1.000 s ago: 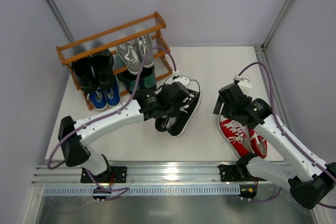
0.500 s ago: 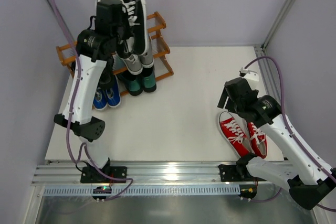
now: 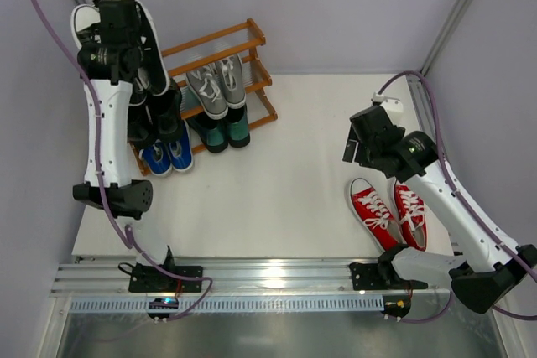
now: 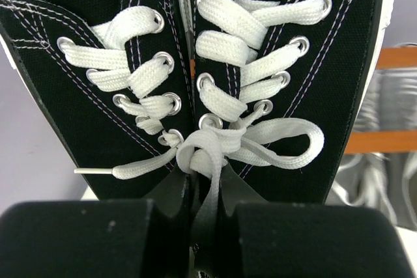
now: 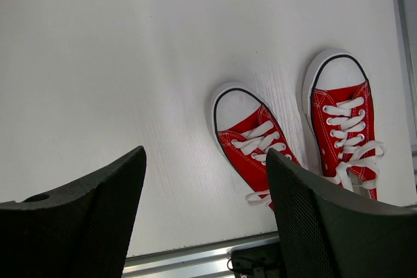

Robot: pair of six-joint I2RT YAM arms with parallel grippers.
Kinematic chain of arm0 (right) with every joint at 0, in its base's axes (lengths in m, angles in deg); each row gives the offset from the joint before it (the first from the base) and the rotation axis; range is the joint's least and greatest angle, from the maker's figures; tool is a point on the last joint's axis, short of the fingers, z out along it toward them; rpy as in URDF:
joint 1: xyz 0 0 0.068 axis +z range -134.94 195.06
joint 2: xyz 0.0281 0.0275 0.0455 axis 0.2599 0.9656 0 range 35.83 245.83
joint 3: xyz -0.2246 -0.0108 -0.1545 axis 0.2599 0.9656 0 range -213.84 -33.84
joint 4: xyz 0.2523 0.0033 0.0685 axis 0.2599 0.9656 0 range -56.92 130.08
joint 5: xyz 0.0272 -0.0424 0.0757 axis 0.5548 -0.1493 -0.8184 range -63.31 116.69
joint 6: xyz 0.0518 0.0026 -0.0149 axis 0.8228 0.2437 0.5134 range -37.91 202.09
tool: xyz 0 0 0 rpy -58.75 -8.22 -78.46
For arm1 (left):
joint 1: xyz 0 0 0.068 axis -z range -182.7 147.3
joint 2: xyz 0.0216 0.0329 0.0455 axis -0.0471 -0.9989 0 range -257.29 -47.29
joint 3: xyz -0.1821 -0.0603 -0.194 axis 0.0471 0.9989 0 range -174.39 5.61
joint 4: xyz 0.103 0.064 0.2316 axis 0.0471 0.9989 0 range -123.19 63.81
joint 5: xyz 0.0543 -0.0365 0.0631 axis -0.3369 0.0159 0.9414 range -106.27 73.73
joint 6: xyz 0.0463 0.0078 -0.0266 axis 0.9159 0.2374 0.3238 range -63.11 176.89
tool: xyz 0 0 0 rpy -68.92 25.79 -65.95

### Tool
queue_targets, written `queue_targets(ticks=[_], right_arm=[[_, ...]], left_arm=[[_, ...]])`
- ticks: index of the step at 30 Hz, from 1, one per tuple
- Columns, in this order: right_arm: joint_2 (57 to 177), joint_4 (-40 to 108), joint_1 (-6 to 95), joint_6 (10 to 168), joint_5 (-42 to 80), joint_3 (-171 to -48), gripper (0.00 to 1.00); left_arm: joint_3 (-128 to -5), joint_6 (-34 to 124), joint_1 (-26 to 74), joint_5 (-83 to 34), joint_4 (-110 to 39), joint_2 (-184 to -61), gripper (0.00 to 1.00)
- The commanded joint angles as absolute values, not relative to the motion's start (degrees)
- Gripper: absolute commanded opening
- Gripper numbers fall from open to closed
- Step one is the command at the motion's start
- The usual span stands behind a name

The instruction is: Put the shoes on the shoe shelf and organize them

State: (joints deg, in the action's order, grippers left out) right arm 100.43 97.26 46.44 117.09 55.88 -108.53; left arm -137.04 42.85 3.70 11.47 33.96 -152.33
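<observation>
Above the left end of the shoe shelf (image 3: pixel 252 38), the left gripper (image 4: pixel 205 229) is clenched on the black-and-white sneakers (image 4: pixel 195 76), pinching the two shoes' inner sides together so the pair hangs side by side off the table (image 3: pixel 277 190). They are black canvas with white stitching, metal eyelets, white rubber edging and flat white laces tied in a loose bow. The shelf is an orange-brown wooden rack of three slanted tiers built from thin rails, and it holds four pairs. On its right half the grey sneakers (image 3: pixel 215 85) sit above the dark green loafers (image 3: pixel 223 132). On its left half the black leather loafers (image 3: pixel 161 111) sit above the blue sneakers (image 3: pixel 168 155), partly hidden behind the left arm. Well apart from the shelf, far to its right and nearer the arm bases, the red sneakers (image 3: pixel 390 215) lie on the table as a pair, toes towards the back wall, with white toe caps and white laces. That makes six pairs in all: four racked, one held, one on the table. The right gripper (image 5: pixel 205 154) hovers near the toes of the red pair, its fingers (image 5: pixel 306 219) spread wide, grasping nothing.
</observation>
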Motion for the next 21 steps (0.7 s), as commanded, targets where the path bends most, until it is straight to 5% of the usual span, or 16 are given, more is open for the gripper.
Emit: queue_targets(ticks=[1, 21], right_arm=[[101.92, 98.30, 46.27, 114.61, 55.70, -112.67, 0.75], [107.63, 96.10, 46.27, 113.64, 52.18, -116.28, 0.72]], left_arm=[[-137.39, 44.41, 0.56, 12.91, 28.24, -149.68, 0.00], [-132.64, 50.74, -6.21, 2.54, 25.96, -152.49, 0.00]])
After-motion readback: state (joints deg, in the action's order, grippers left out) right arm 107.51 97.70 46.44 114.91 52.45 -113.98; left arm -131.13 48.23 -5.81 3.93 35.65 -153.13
